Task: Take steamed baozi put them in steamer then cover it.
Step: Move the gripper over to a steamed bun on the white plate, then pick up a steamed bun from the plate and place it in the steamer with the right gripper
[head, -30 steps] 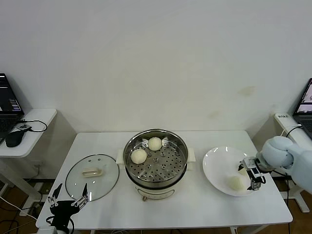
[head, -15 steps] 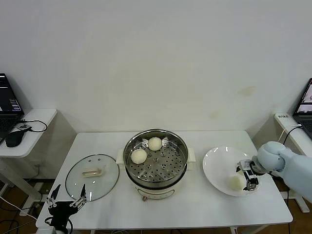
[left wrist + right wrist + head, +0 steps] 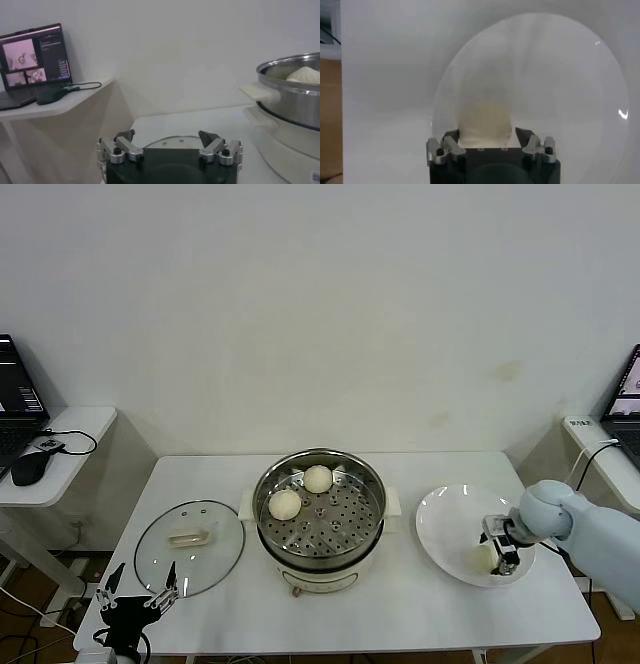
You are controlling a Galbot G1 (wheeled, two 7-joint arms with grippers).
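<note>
Third bun being gripped on the plate

The right pincer point(image 3: 497, 550) sits low over the flat white plate point(image 3: 445, 524), its jaws narrowed around a small cream-white steamed bun point(image 3: 485, 121). Two buns already lie in the shiny round steel steamer point(image 3: 320, 509) mid-counter. Next, I judge: lift and carry left. The left pincer point(image 3: 138, 596), wide, waits near the clear glass lid point(image 3: 190, 546).

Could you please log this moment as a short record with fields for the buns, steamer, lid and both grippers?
steamer: table centre, uncovered
buns in steamer: two
bun on plate: between the right gripper's fingers
plate: to the right of the steamer
lid: flat on the table, to the left of the steamer
right gripper: on the plate, closing around the bun
left gripper: open, at the table's near left edge
</note>
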